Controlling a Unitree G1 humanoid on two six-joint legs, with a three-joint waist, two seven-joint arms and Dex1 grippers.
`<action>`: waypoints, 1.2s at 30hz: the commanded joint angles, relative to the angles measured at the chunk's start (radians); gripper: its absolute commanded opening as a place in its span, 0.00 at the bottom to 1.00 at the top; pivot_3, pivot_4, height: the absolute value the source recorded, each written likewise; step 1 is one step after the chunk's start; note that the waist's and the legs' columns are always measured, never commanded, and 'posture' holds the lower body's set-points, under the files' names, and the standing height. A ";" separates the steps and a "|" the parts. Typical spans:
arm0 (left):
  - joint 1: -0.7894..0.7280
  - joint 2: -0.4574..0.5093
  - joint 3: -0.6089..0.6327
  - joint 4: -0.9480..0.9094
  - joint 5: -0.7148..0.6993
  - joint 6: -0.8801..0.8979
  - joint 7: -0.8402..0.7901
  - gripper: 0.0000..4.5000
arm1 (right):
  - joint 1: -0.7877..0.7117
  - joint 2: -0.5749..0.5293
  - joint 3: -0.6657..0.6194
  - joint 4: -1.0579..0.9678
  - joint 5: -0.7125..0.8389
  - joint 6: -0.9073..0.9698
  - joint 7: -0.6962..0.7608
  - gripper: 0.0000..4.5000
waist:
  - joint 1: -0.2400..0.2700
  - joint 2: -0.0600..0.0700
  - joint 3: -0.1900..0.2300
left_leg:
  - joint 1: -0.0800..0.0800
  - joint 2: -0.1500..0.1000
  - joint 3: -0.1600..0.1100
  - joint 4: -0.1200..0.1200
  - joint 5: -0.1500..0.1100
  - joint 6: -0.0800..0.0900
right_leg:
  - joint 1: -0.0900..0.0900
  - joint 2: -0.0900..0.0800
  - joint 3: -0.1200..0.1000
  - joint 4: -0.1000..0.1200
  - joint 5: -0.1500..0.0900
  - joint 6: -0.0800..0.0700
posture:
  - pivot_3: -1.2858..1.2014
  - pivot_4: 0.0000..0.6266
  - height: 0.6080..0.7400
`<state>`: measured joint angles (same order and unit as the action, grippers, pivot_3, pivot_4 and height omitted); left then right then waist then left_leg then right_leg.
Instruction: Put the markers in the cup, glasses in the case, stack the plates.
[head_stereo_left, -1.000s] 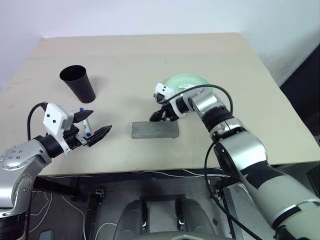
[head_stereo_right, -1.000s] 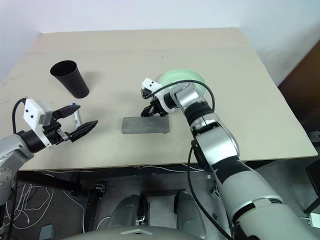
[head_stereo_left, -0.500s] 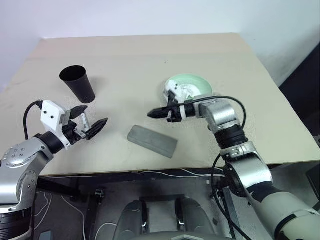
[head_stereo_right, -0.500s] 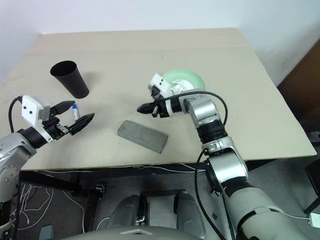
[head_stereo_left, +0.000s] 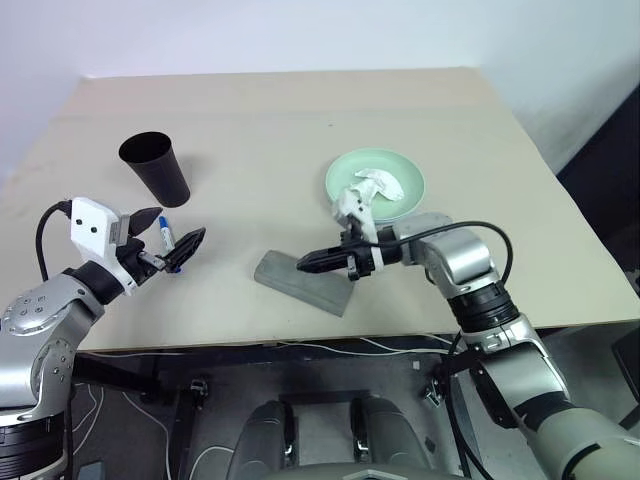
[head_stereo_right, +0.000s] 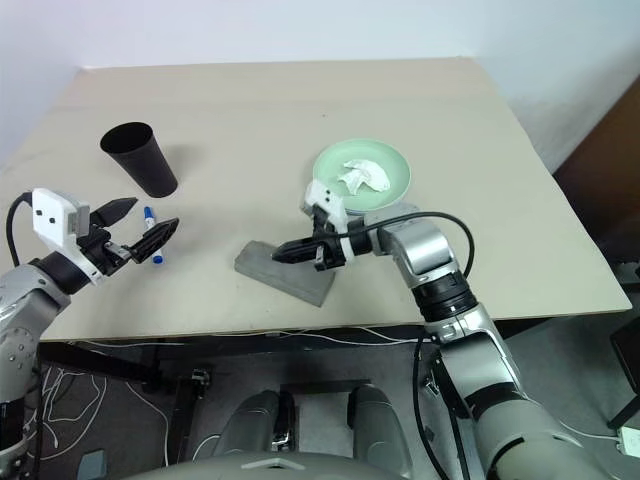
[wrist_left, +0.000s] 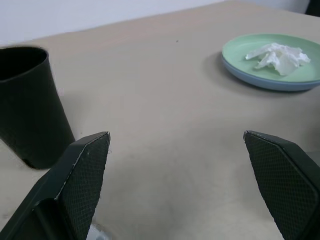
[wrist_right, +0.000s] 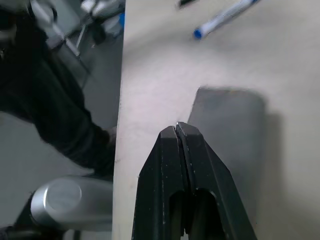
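The grey case lies shut near the table's front edge, its long axis slanting from the black cup's side down toward the front; the right gripper, fingers pressed together, hovers over it; beside the cup a blue-capped marker points frontward, between the wide-spread left gripper fingers; the stacked plates hold a tissue.

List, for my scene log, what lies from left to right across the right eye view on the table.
Left gripper, open → marker → case → right gripper, shut, over the case → plates holding a tissue.
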<state>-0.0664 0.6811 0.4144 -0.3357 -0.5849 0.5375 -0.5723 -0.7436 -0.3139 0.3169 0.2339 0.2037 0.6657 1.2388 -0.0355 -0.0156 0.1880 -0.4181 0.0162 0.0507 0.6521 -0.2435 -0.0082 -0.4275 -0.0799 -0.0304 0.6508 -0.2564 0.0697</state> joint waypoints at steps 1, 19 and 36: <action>-0.003 0.001 0.042 -0.034 -0.035 0.013 0.007 1.00 | 0.000 -0.025 0.048 0.037 -0.058 -0.098 -0.015 0.01 | 0.000 0.000 0.000 | 0.000 0.000 0.001 0.000 0.000 0.001 | 0.000 0.000 0.000 0.000 0.000 0.000 | 0.52 0.24 1.00; 0.118 0.182 0.039 -0.128 -0.173 0.080 -0.283 1.00 | -0.097 -0.019 -0.020 0.008 0.062 -0.079 0.041 0.01 | -0.004 -0.001 0.000 | 0.005 0.001 0.000 -0.003 0.001 0.000 | 0.003 -0.001 0.001 -0.002 -0.001 -0.005 | 0.52 0.24 1.00; 0.112 0.186 -0.008 -0.127 -0.130 0.063 -0.343 1.00 | -0.068 0.011 0.052 0.068 0.005 -0.117 0.004 0.01 | -0.007 0.000 0.000 | 0.002 0.001 0.000 -0.004 0.000 0.000 | 0.000 -0.003 0.002 -0.004 -0.001 -0.005 | 0.52 0.24 1.00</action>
<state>0.0488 0.8547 0.4025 -0.4519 -0.7183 0.6201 -0.9098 -0.7938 -0.3098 0.3684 0.3030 0.2111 0.5590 1.2442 -0.0427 -0.0161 0.1877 -0.4156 0.0168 0.0509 0.6477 -0.2431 -0.0083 -0.4272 -0.0830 -0.0285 0.6473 -0.2579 0.0642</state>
